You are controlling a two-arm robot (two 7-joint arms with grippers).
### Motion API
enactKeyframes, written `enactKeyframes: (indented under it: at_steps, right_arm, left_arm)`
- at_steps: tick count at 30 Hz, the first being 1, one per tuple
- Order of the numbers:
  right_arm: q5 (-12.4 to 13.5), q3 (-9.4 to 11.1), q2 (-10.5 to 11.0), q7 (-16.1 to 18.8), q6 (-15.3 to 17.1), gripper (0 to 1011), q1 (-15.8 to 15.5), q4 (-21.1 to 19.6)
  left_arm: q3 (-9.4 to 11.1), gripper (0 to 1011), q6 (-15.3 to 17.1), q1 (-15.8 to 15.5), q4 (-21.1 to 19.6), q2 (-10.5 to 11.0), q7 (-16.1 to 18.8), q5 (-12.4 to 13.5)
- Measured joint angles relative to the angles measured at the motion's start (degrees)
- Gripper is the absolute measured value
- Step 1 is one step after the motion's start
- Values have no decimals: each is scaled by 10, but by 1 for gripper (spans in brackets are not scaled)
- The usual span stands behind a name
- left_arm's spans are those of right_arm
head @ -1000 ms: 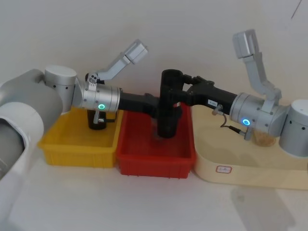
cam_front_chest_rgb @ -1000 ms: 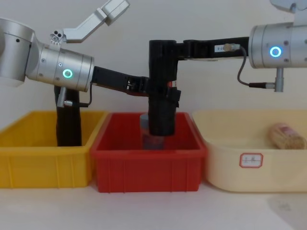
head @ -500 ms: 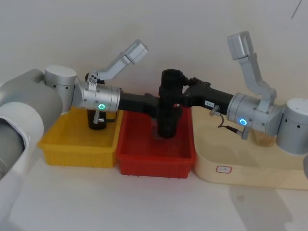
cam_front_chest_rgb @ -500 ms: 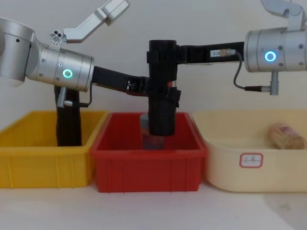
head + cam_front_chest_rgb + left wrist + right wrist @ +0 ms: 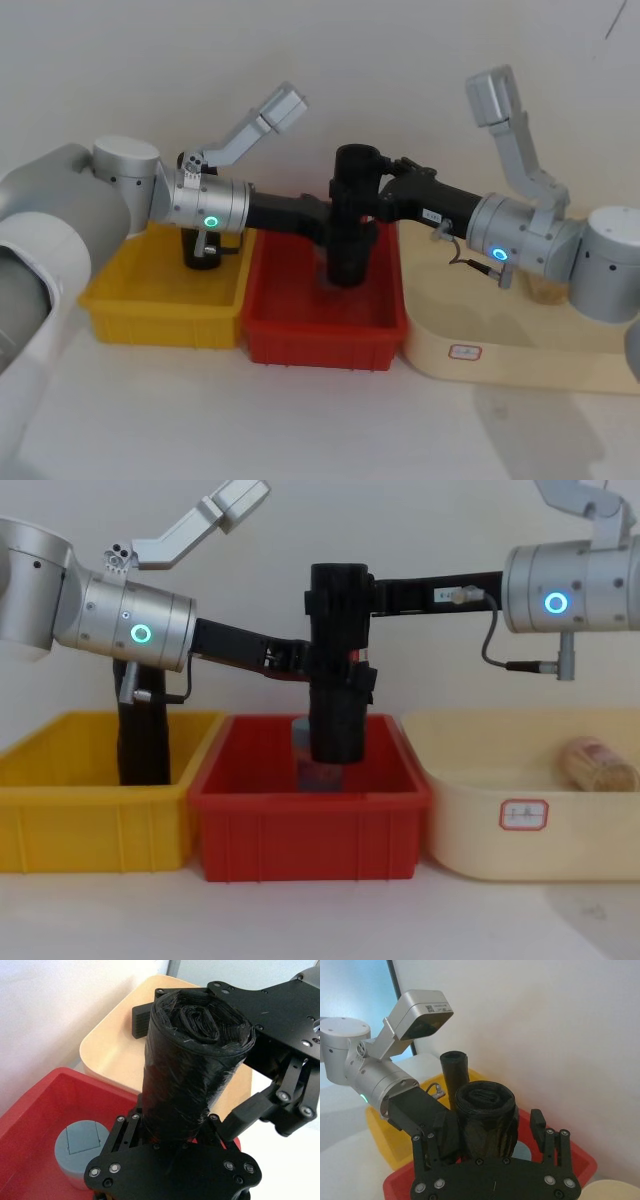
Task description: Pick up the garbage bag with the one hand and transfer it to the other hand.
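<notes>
While the left gripper (image 5: 172, 1132) holds the garbage bag (image 5: 338, 710) clamped round its middle, the roll stands upright in the air above the red bin (image 5: 310, 825), its lower end just over the rim and a grey-lidded jar (image 5: 82, 1147) directly beneath it at six o'clock. The teal-ringed arm reaches in from nine o'clock; the blue-ringed arm comes from three o'clock, and its right gripper (image 5: 490, 1122) sits higher, around the top part of the roll. That gripper's fingers (image 5: 538, 1121) straddle the bag but look spread: from the wrist cameras one finger lies close against the roll and the other stands apart from it, so I'd say it is not gripping yet.

To my eye this is the handover itself, at the point just short of the second grasp. The next move calls for the right fingers to close firmly on the upper roll, and only then for the left to let go. A second roll (image 5: 143, 735) stands in the yellow bin (image 5: 80, 820), off at nine o'clock, untouched.
</notes>
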Motion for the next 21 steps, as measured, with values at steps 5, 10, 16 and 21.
enactKeyframes:
  at_steps: [5, 10, 16, 21]
  right_arm:
    - [-11, -8, -3, -10, -14, 1000, 3, 4]
    - [-22, -16, -8, -16, -25, 1000, 10, 16]
    - [-31, -23, -15, -18, -32, 1000, 17, 30]
    - [-37, -28, -21, -16, -36, 1000, 24, 41]
  left_arm:
    - [0, 405, 0, 0, 0, 0, 0, 0]
    - [0, 404, 0, 0, 0, 0, 0, 0]
    - [0, 404, 0, 0, 0, 0, 0, 0]
    - [0, 405, 0, 0, 0, 0, 0, 0]
